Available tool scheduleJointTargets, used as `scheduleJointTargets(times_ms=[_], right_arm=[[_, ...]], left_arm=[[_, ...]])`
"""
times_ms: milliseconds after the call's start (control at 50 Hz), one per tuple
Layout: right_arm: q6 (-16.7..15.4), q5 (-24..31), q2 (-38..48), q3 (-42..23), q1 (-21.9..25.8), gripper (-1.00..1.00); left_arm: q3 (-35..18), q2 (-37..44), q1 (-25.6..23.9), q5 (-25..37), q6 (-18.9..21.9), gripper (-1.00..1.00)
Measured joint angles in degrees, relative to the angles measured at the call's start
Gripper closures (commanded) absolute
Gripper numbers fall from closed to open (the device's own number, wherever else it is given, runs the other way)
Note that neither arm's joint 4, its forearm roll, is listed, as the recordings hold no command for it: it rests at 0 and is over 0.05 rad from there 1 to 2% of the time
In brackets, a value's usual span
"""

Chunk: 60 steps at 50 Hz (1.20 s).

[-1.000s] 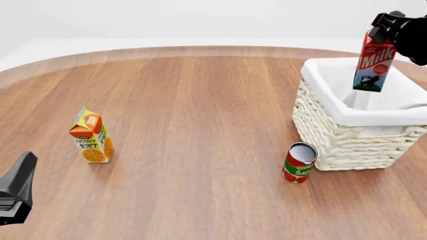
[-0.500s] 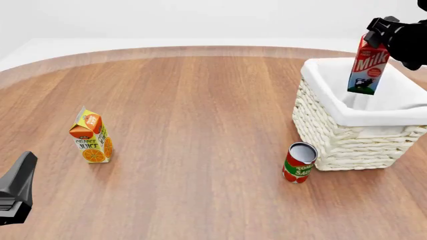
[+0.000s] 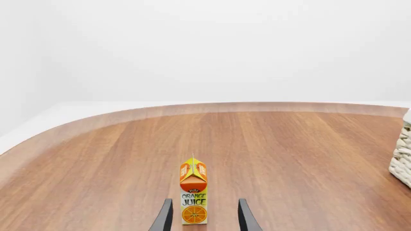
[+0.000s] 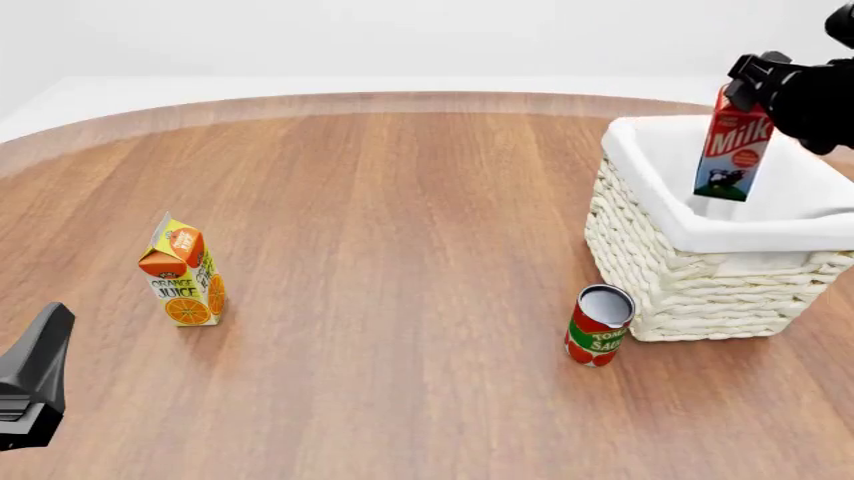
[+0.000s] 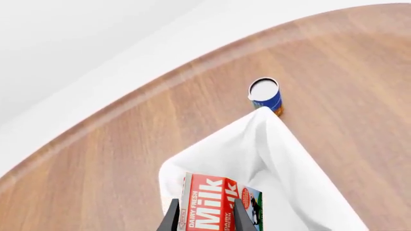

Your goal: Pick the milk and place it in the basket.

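Two claws work over a round wooden table [image 4: 400, 220]. At the far right, the right claw [image 4: 750, 80] pinches the red gable top of the milk [image 4: 733, 146], its fingers [image 5: 171, 217] pressed against opposite sides of the carton; the carton hangs slightly tilted, clear of the table, with its lower part over the open interior of the basket [image 4: 667, 270], near that basket's far-left part. From the right wrist view the milk [image 5: 215, 204] sits between the fingers above the white cloth lining [image 5: 270, 159], and a blue-and-white can [image 5: 265, 94] stands on the table beyond the basket's corner. The basket itself is cream wicker and rests at the right side of the table. A red-and-green tomato sauce can [image 4: 598, 326] stands just beside the basket's near-left corner, apart from it. The orange juice carton [image 4: 182, 272] stands upright at the left of the table, well apart from the basket. The left claw [image 4: 34, 375] hovers at the near left edge; the left wrist view shows its fingers [image 3: 163, 217] spread, with the juice carton [image 3: 193, 191] framed between them farther ahead and nothing gripped.
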Motion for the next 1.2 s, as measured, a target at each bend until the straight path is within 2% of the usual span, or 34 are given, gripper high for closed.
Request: scheduleJointTargets(times_ms=[1200], right_arm=[[-1.1,-6.2,5.7,2.4,-1.5,1.00]], left_arm=[[0.0,0.0,0.0,0.0,0.0,-1.00]])
